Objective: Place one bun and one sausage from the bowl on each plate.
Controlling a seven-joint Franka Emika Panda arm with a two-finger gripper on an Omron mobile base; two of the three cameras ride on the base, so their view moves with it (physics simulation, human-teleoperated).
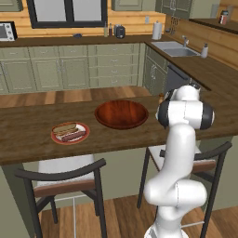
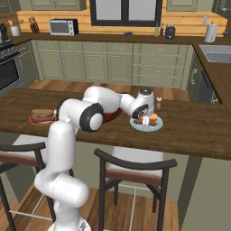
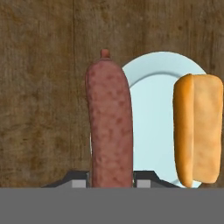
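End effector (image 2: 145, 121) clamps the second sausage (image 3: 109, 127) narrowly above the pale teal plate (image 3: 155, 118), where the yellow-orange bun (image 3: 197, 131) already lies, likely for release beside it; red-rimmed plate (image 1: 84, 137) looks served and wooden bowl (image 1: 122, 113) sits emptied on counter (image 1: 28, 125).

**One plate full, the other getting its sausage**

The big brown bowl (image 1: 122, 114) sits in the middle of the counter. The red-rimmed plate (image 1: 70, 134) holds a tan bun (image 1: 65, 128) and a dark sausage (image 1: 74, 136), side by side. On the blue plate (image 3: 153, 113) lies a yellow-orange bun (image 3: 197, 131). A reddish sausage (image 3: 109, 127) is over the plate's edge.
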